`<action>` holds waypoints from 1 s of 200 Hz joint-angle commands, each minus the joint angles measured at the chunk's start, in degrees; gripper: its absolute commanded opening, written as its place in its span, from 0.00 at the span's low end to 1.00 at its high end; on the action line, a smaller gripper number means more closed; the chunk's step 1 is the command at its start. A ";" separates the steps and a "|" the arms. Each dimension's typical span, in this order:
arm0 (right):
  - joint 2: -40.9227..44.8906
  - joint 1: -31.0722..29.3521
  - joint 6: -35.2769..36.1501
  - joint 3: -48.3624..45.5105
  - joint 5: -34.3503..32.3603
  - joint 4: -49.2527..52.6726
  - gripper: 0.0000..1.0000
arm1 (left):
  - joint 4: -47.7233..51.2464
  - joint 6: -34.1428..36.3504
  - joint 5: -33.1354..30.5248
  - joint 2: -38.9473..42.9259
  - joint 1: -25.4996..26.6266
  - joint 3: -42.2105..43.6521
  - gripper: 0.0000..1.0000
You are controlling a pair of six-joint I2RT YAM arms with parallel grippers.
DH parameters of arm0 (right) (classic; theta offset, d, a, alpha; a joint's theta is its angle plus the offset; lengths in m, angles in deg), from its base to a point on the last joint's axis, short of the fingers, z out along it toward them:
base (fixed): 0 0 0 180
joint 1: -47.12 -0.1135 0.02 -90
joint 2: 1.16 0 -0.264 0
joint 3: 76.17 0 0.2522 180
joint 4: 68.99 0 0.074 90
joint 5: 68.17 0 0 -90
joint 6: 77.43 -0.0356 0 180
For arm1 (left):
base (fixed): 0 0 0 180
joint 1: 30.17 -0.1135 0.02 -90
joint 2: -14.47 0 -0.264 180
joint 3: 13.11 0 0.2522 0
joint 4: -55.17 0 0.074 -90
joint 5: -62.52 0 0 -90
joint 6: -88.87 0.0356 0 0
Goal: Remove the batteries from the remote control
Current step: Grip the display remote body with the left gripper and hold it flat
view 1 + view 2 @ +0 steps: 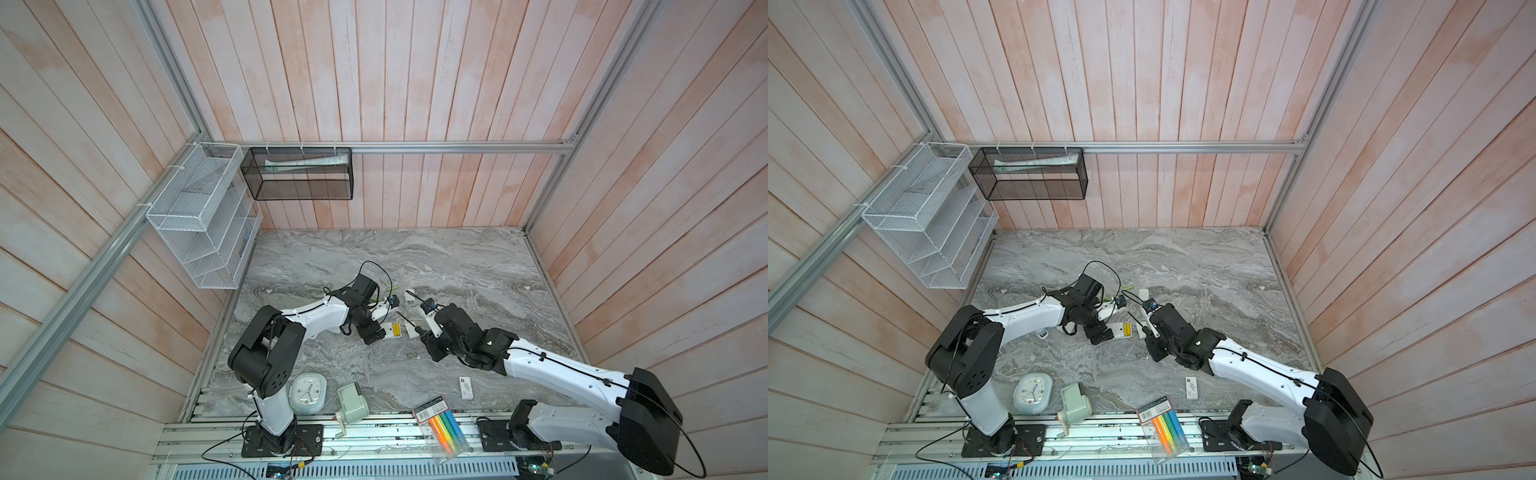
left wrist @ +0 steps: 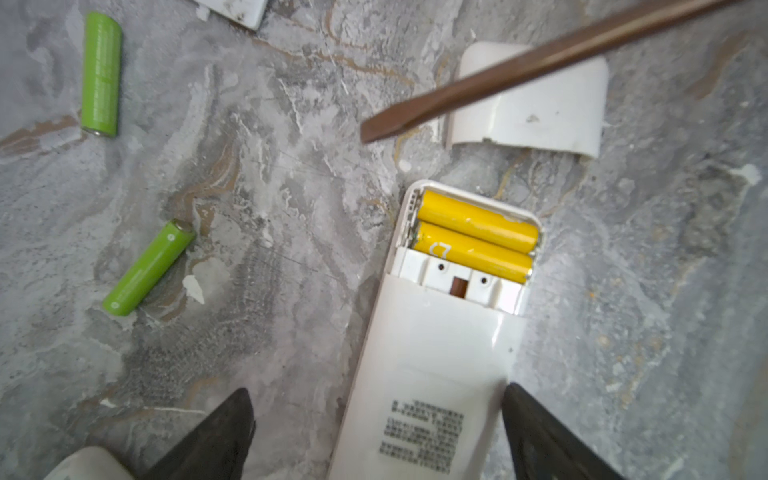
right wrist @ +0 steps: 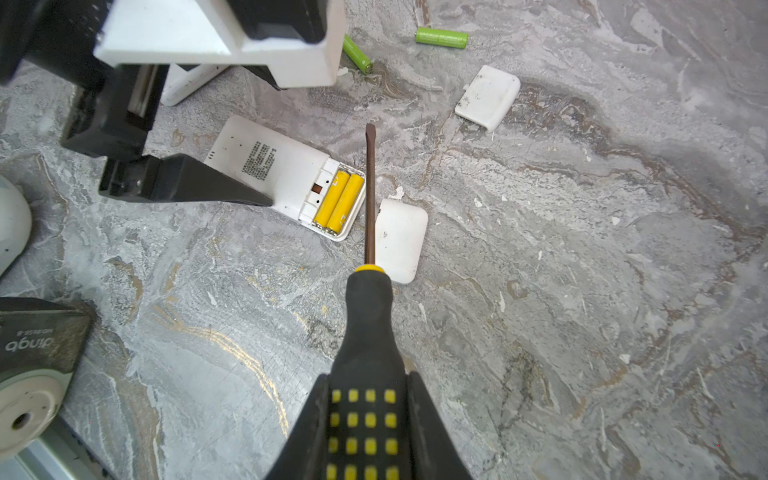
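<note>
Carefully: left tool [image 2: 378,395] stands spread astride the remote [image 2: 436,353], grasping nothing; right tool [image 3: 369,378] clenches the screwdriver [image 3: 369,199]. Yellow batteries [image 2: 478,239] sit in the remote's bay; pinch it firm, then lever one end from their 1 o'clock.

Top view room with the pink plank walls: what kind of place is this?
Probably a robot practice booth: a left arm and right arm bolted to a metal rail, a marble-look table, a white wire basket on plank walls.
</note>
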 commanded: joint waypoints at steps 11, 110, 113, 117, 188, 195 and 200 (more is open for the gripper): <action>0.97 -0.36 -0.22 -0.59 0.60 0.75 0.00 | 1.03 1.43 0.67 -0.22 0.01 0.00 0.93; 0.18 -0.89 -0.21 -0.41 1.24 1.71 0.00 | 1.52 2.33 1.82 -1.80 0.01 -0.28 0.87; 0.13 -0.89 -0.22 -0.44 1.31 1.71 0.00 | 1.42 2.32 1.77 -1.87 0.01 -0.21 0.87; 0.09 -0.91 -0.24 -0.45 1.32 1.71 0.00 | 1.31 2.19 1.75 -1.82 0.01 -0.10 0.87; -1.13 -1.42 0.05 -0.06 1.99 1.33 0.00 | 0.83 2.05 2.49 -2.15 0.18 0.86 0.80; -1.22 -1.46 0.05 -0.06 1.94 1.44 0.00 | 0.85 2.05 2.28 -2.10 0.18 1.10 0.79; -1.30 -1.50 0.07 0.02 1.86 1.52 0.00 | 0.73 2.06 2.20 -2.14 0.24 1.25 0.78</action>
